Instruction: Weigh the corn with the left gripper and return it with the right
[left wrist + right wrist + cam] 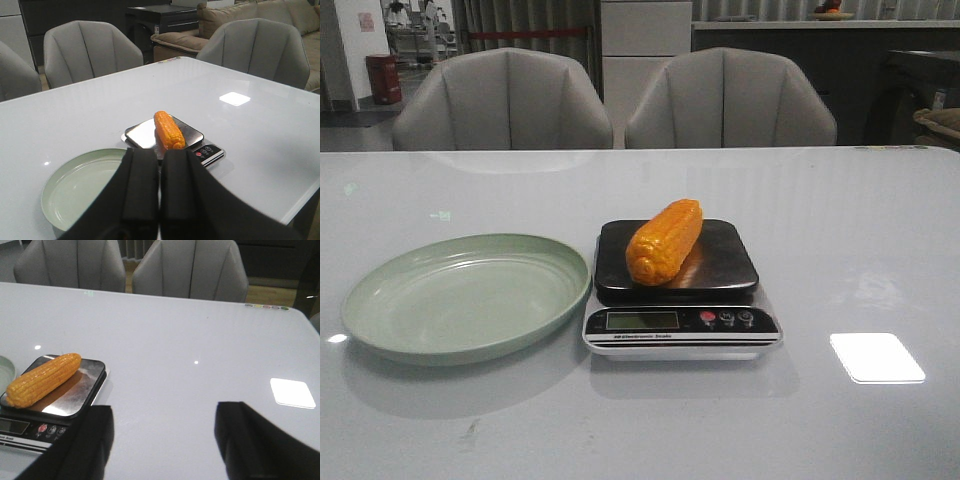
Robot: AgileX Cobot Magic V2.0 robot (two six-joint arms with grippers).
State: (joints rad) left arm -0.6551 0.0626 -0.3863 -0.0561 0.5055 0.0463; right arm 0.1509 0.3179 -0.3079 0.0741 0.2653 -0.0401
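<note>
The corn [666, 241], an orange-yellow cob, lies diagonally on the dark pan of a kitchen scale [678, 318]. It also shows in the left wrist view [168, 131] and the right wrist view [42, 379]. The empty green plate [380, 311] sits to the left of the scale. My left gripper [160, 156] is shut and empty, held back from and above the plate [70, 192] and scale [212, 152]. My right gripper [164, 412] is open and empty, above the bare table to the right of the scale [30, 429]. Neither gripper shows in the front view.
The white glossy table [840, 250] carries only the plate and scale. Two grey chairs [505, 100] stand behind its far edge. A bright light reflection [876, 357] lies on the table at the front right.
</note>
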